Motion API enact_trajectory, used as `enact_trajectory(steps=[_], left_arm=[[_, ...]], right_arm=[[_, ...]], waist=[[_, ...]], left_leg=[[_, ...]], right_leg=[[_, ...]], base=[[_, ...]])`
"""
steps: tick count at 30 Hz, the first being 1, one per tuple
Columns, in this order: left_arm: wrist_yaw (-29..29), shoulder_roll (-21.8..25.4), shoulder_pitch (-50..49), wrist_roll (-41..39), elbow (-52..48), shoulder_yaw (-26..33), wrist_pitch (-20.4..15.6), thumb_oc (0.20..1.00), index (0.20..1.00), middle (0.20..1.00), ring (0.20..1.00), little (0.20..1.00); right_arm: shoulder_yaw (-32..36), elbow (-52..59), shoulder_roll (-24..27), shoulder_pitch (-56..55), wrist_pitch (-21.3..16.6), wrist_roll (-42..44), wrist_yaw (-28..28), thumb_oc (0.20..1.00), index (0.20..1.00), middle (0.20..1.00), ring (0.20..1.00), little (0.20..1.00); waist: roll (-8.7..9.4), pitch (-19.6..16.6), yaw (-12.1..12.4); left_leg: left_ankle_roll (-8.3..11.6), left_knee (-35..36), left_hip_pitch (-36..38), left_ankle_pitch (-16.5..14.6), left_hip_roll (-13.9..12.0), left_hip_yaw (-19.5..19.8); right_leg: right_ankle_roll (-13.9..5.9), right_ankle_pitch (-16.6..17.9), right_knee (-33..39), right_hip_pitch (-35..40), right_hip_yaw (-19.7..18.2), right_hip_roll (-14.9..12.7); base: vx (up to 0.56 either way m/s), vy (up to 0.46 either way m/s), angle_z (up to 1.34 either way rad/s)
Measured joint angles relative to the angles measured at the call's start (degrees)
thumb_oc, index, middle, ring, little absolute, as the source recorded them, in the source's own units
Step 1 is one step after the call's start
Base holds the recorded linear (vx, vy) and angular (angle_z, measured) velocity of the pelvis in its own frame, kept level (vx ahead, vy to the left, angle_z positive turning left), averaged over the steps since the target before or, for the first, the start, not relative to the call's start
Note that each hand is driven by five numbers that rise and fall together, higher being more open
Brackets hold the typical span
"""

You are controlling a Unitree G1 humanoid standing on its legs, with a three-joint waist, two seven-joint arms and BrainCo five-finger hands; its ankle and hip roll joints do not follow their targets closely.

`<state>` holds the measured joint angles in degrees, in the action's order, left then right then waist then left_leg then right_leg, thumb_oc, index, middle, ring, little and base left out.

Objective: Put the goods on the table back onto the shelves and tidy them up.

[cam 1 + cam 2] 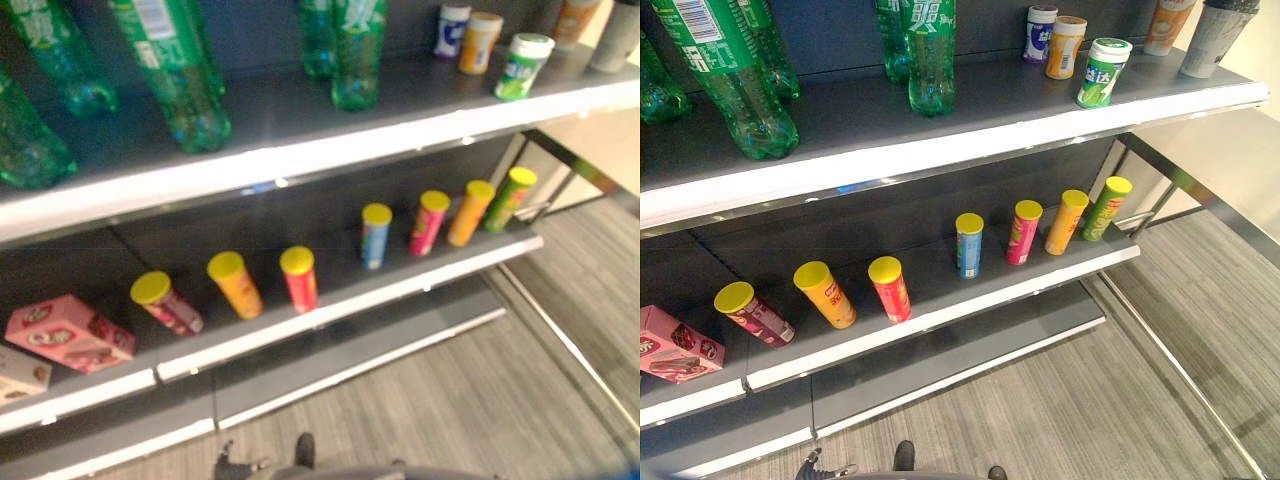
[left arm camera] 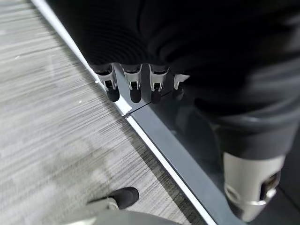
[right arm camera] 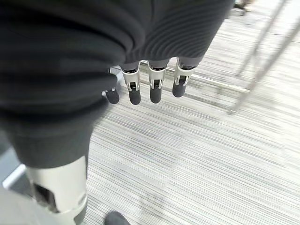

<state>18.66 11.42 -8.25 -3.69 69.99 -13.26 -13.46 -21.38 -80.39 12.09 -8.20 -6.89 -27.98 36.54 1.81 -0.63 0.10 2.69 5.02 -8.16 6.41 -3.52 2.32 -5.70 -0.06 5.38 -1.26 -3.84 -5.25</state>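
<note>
seven cylindrical yellow-lidded snack cans (image 1: 890,288) are lined along the smooth dark lower shelf (image 1: 940,318), with a pink carton (image 1: 675,345) at nine o'clock. ribbed green plastic bottles (image 1: 735,75) and small round tubs (image 1: 1102,72) are seen on the upper shelf (image 1: 940,150). the left hand (image 2: 136,86) and right hand (image 3: 152,89) are hung with fingers straight, nothing held, over grey striped floor (image 1: 1090,410).

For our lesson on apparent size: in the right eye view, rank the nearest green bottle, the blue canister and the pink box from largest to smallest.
1. Green bottle, though nearness inflates it.
2. Pink box, even though it is cut off.
3. Blue canister.
</note>
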Motion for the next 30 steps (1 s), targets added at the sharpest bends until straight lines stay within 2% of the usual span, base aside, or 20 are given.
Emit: enact_trajectory(steps=[5, 8, 15, 18, 19, 25, 30], left_arm=[[-1.5, -0.1, -1.1, -6.7, -4.8, 0.1, -0.7, 1.000, 1.000, 1.000, 1.000, 1.000], [-1.2, 0.7, -0.6, -6.0, -7.5, -1.1, -1.2, 1.000, 1.000, 1.000, 1.000, 1.000], [2.1, 2.4, 3.4, 10.0, -7.6, -7.2, 0.0, 1.000, 1.000, 1.000, 1.000, 1.000], [3.1, 3.0, 5.1, 14.5, -7.7, -7.7, 0.3, 1.000, 1.000, 1.000, 1.000, 1.000], [3.5, 3.7, 5.6, 16.3, -8.1, -7.6, 0.6, 1.000, 1.000, 1.000, 1.000, 1.000], [1.7, 8.0, 6.3, 16.6, -13.9, -9.3, 0.4, 1.000, 1.000, 1.000, 1.000, 1.000], [1.0, 13.9, 6.0, 17.2, -24.0, -9.0, 0.1, 1.000, 1.000, 1.000, 1.000, 1.000]], right_arm=[[-0.2, 2.4, -0.3, 0.8, -0.1, 0.3, 0.3, 1.000, 1.000, 1.000, 1.000, 1.000], [-0.7, 4.0, -0.8, 1.7, -0.4, 2.2, 0.7, 1.000, 1.000, 1.000, 1.000, 1.000], [-0.6, 3.9, -0.2, 1.9, -1.2, 2.2, 0.8, 1.000, 1.000, 1.000, 1.000, 1.000], [-0.5, 3.8, 0.2, 2.0, -1.4, 2.2, 0.9, 1.000, 1.000, 1.000, 1.000, 1.000], [-0.5, 3.8, 0.4, 2.2, -1.4, 2.2, 0.9, 1.000, 1.000, 1.000, 1.000, 1.000], [-0.5, 5.9, 2.8, 3.3, -1.7, 2.1, 0.7, 1.000, 1.000, 1.000, 1.000, 1.000], [-0.5, 8.5, 4.4, 4.3, -2.6, 2.0, 0.6, 1.000, 1.000, 1.000, 1.000, 1.000]], waist=[[-0.20, 0.1, 0.1], [-0.80, 0.2, 0.1], [-1.72, 0.5, -1.4], [-2.05, 0.6, -1.7], [-2.22, 0.7, -2.2], [-3.35, 2.2, -3.2], [-3.90, 3.8, -3.2]], left_leg=[[0.25, 0.0, 0.0, 0.1, -0.2, 0.1], [0.30, 0.0, 0.0, 0.1, -0.2, 0.1], [0.26, 0.0, -0.3, 0.1, -0.3, -0.6], [0.33, 0.0, -0.6, 0.0, -0.3, -1.4], [0.29, 0.0, -0.6, 0.1, -0.3, -1.7], [0.23, 0.0, -0.4, 0.1, -0.3, -3.2], [0.48, 0.4, -0.3, -0.1, -0.4, -3.3]], right_leg=[[0.68, -0.3, 0.0, 0.0, 0.0, 0.2], [0.61, -0.3, 0.0, 0.0, -0.1, 0.2], [0.77, -0.2, 0.0, -0.7, -0.6, 0.1], [0.76, -0.1, 0.0, -1.5, -1.4, 0.1], [0.05, 0.5, 0.0, -1.7, -1.8, 0.0], [-0.20, 0.8, -0.3, -2.2, -3.2, -0.1], [-0.21, 0.8, -0.3, -2.2, -3.3, 0.0]], base=[[0.00, -0.008, 0.00], [0.00, 0.000, 0.00], [0.00, 0.008, -0.03], [0.01, 0.030, -0.15], [0.01, 0.048, -0.17], [0.00, 0.033, -0.13], [0.00, 0.003, -0.01]])
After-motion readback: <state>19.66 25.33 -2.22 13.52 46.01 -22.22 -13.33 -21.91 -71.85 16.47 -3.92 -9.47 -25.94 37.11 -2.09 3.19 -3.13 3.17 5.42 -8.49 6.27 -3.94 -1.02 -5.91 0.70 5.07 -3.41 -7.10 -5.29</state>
